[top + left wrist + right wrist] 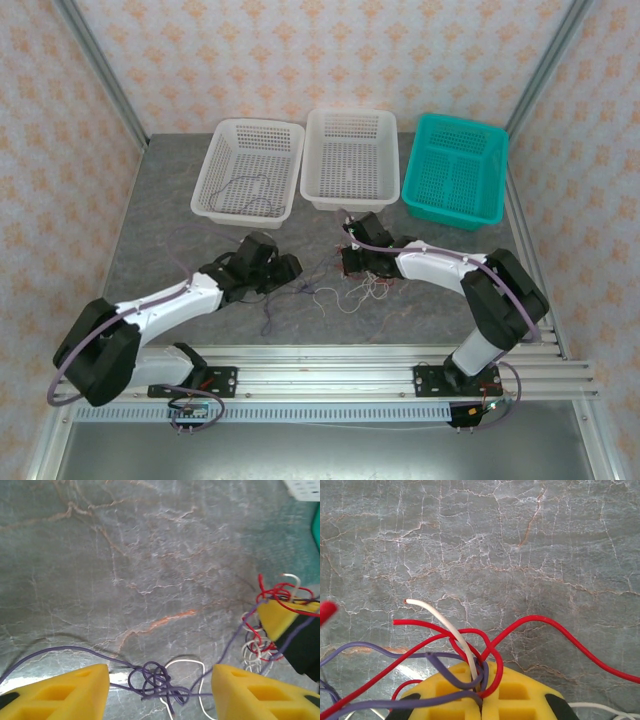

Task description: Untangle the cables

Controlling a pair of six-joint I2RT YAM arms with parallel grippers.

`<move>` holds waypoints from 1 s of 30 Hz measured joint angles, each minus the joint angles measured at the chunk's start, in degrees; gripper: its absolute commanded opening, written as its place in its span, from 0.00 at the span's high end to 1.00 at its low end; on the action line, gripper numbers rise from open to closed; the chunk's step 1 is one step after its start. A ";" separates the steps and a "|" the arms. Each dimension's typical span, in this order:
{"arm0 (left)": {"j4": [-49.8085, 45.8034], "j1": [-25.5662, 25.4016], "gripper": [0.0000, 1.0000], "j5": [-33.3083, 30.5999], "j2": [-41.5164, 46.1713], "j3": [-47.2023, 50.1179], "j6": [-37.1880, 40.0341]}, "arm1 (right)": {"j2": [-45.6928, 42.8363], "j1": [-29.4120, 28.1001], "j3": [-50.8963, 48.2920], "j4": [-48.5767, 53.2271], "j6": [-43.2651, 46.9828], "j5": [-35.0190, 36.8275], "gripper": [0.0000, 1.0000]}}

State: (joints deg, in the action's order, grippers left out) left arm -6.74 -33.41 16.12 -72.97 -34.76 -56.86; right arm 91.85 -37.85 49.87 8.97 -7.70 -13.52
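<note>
Jaws: right gripper (481,692) is clamped tight on red, white and purple cables (340,293), left gripper (160,675) sits open straddling a purple knot (150,680). Tangle lies stretched left-to-right on the table (160,220) between both arms.

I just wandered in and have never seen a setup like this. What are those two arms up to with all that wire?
Two robot arms are working on a tangle of thin cables on the table. The right gripper is shut on a bunch of red, white and purple strands. The left gripper is open, with a purple knot lying between its fingers, not gripped. One thin cable lies in the left white basket; the rest is not yet untangled.
</note>
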 measured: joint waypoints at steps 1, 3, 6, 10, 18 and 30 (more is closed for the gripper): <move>0.52 -0.17 0.38 0.04 -0.76 0.00 -0.46 | 0.00 0.00 0.00 0.04 0.00 0.00 1.00; 1.84 -0.63 0.37 0.17 -1.79 0.00 -1.31 | 0.00 0.00 0.00 0.04 -0.04 0.00 1.00; 3.96 -1.73 0.37 0.66 -3.06 -0.02 -2.23 | 0.00 -0.02 0.00 0.02 -0.20 0.13 1.00; 6.86 -2.99 0.41 1.49 -5.51 -0.02 -3.63 | 0.00 -0.02 0.00 0.02 -0.48 0.20 1.00; 9.86 -3.15 1.00 1.05 -7.91 -0.02 -5.49 | 0.00 -0.07 0.13 0.20 -2.51 2.40 1.00; 2.93 14.49 1.00 -1.33 15.98 7.37 -2.62 | -9.25 11.61 -8.98 -2.21 -17.97 8.59 1.00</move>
State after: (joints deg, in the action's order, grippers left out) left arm -3.81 -18.92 14.79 -56.99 -27.40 -59.48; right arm 82.61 -26.24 40.88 6.76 -25.67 -4.93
